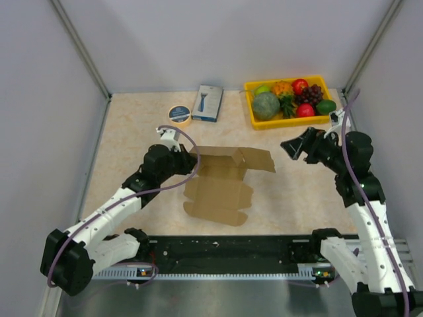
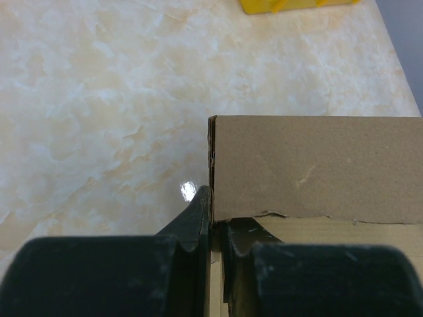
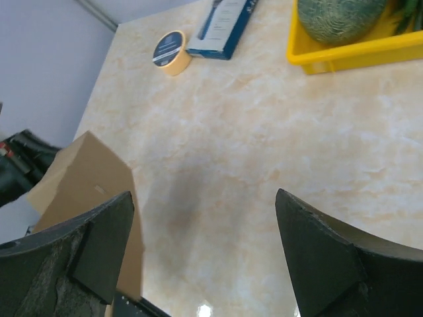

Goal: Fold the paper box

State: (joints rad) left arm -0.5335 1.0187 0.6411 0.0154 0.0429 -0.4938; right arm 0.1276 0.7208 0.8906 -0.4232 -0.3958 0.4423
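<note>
- Top external view, far left: the left arm reaches in from the near left corner of the bench (image 1: 129,142), and its left pincer (image 1: 190,158) sits at the left edge of the paper box (image 1: 221,188).
- Left wrist view: the left pincer (image 2: 213,221) is closed tight on the paper box (image 2: 317,168), with the corner edge of an upright brown panel caught between the two dark fingers (image 2: 192,221).
- The paper box lies near the middle of the bench, between the two arms. Its near part is flat on the surface, its far part is raised, and a flap sticks out toward the right.
- Behind the paper box, near the back wall, a roll of tape (image 1: 179,115) lies just beside a blue-and-white packet (image 1: 208,103).
- Further right, at the back, a yellow tray (image 1: 291,123) holds fruit, among it a green melon (image 1: 266,105).
- Far right: the right pincer (image 1: 294,146) hangs above the bench, apart from the flap and in front of the tray.
- Right wrist view: the right pincer (image 3: 203,198) stands wide open with only bare bench between its fingers (image 3: 106,238). The paper box (image 3: 86,178) shows at the left, with the roll of tape (image 3: 168,51), the packet (image 3: 221,23) and the tray (image 3: 344,56) beyond.
</note>
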